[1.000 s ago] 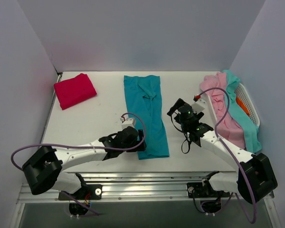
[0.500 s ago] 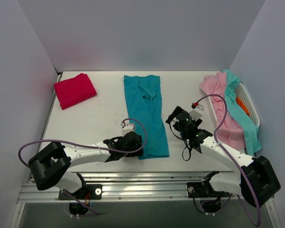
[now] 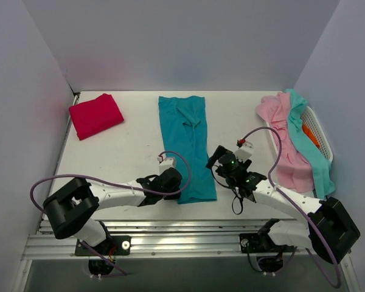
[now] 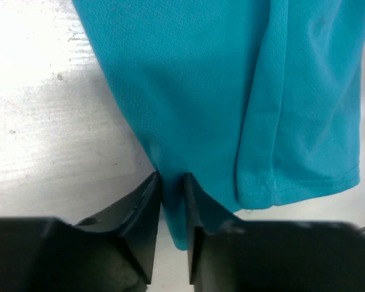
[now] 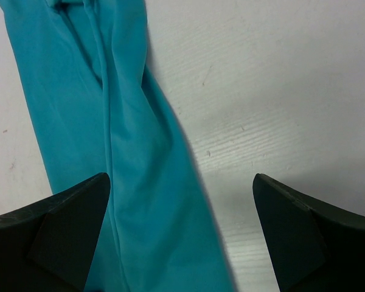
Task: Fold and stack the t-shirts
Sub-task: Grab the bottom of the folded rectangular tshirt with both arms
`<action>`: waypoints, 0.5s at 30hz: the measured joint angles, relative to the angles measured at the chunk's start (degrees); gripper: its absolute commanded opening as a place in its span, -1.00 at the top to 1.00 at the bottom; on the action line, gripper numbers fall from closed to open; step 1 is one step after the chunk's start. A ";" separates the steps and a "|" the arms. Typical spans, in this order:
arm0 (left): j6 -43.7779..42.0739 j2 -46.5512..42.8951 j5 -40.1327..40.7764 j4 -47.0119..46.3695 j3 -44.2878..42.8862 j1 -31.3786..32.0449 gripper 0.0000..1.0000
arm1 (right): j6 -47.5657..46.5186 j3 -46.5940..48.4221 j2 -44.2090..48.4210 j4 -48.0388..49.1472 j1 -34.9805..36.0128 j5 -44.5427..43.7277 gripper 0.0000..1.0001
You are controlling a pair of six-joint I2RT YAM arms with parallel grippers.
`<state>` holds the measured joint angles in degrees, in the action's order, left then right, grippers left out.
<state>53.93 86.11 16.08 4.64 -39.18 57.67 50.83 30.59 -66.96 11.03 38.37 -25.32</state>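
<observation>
A deep teal t-shirt [image 3: 185,143], folded into a long strip, lies in the middle of the table. My left gripper [image 3: 178,188] is at its near left corner. In the left wrist view the teal t-shirt [image 4: 231,91] has its corner pinched between the narrow jaws of the left gripper [image 4: 171,179], which is shut on it. My right gripper [image 3: 213,159] hovers open by the strip's right edge. In the right wrist view, that edge of the teal t-shirt [image 5: 109,152] runs between the wide-apart fingers of the right gripper [image 5: 179,179]. A folded crimson-red t-shirt [image 3: 96,115] lies at the back left.
A white basket [image 3: 321,132] stands at the right edge of the table. Pale pink [image 3: 281,131], light aqua [image 3: 305,143] and orange [image 3: 311,136] shirts spill over it. Grey walls close in the table on three sides.
The left gripper slid to the teal shirt's near left corner and closed on it. The right arm came down and left to the shirt's right edge, still open.
</observation>
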 measured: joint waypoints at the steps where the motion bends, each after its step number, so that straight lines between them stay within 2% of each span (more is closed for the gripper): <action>1: 0.09 0.48 0.02 -0.11 -0.15 0.00 0.81 | 0.26 -0.46 0.00 -0.07 0.66 0.00 -0.99; 2: 0.15 1.03 0.00 -0.22 -0.35 0.00 0.94 | 0.50 -0.90 0.00 -0.07 1.18 0.00 -0.99; 3: 0.11 1.75 -0.04 -0.59 -0.63 -0.02 0.95 | 0.79 -1.40 0.17 -0.07 1.62 0.02 -0.98; 11: -0.13 4.13 0.20 -1.46 -2.78 -0.02 0.95 | 3.85 -6.64 9.33 -2.29 5.05 1.20 -0.91; 15: -0.24 4.31 0.44 -1.33 -2.99 -0.24 0.95 | 7.08 -8.79 13.92 -3.30 10.16 2.21 -0.89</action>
<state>53.69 90.41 16.51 3.31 -42.17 57.43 57.91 21.80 -53.04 7.73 48.53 -23.11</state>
